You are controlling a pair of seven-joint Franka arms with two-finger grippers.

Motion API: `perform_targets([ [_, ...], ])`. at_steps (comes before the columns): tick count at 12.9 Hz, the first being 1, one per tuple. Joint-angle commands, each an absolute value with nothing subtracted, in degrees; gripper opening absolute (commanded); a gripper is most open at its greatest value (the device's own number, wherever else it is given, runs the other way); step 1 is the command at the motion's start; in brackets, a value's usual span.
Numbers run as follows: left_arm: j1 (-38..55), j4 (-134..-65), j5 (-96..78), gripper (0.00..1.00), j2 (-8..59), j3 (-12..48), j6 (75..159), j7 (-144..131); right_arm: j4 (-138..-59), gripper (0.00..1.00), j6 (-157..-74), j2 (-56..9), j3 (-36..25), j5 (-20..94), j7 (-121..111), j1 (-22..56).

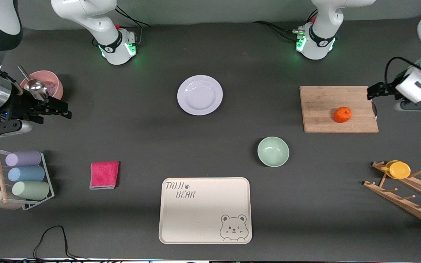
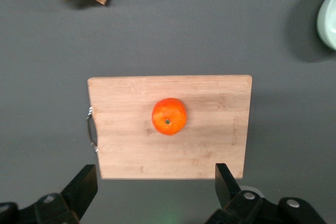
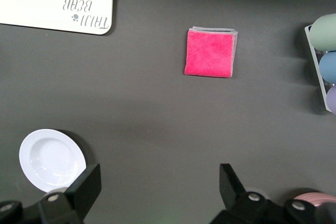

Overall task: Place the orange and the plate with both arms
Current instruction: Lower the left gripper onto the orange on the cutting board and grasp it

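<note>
Still at the start: orange on cutting board, plate on desk, untouched. Left gripper and right gripper up with jaws wide open, empty. Next: descend and grasp.

I see a dark grey matte table filling nearly the whole view. A paler grey wall runs along its far edge. Light falls evenly from above, leaving soft shadows and faint sheen.

You see a glossy smooth plate, a dimpled orange on a grained wooden cutting board, and a matt bench.
</note>
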State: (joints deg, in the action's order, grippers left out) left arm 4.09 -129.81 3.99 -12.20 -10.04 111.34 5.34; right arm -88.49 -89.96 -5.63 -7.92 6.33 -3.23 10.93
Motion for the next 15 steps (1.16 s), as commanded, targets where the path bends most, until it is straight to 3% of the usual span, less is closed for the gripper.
perform_targets([
  [1,3.69,-141.56,4.13,1.00,-16.26,-10.20,123.26,4.92,-89.82,1.00,-91.84,-5.54,-8.09,7.21,-4.13,11.16],
  [6,3.17,-152.65,4.22,1.00,-11.97,-10.20,143.14,5.98,-93.33,1.00,-95.35,-5.98,-8.17,9.23,-4.13,11.16],
  [11,1.93,-156.35,4.31,0.99,-2.74,-10.20,158.79,6.06,-95.97,1.00,-97.38,-5.54,-8.09,9.32,-4.22,11.16],
  [14,1.23,-156.97,4.31,0.96,0.08,-10.20,162.59,6.06,-99.73,1.00,-100.70,-5.36,-8.09,9.58,-4.13,11.34],
  [15,1.23,-156.97,4.31,0.89,0.35,-10.20,162.60,6.06,-102.10,1.00,-103.07,-5.10,-8.09,10.97,-4.13,11.42],
])
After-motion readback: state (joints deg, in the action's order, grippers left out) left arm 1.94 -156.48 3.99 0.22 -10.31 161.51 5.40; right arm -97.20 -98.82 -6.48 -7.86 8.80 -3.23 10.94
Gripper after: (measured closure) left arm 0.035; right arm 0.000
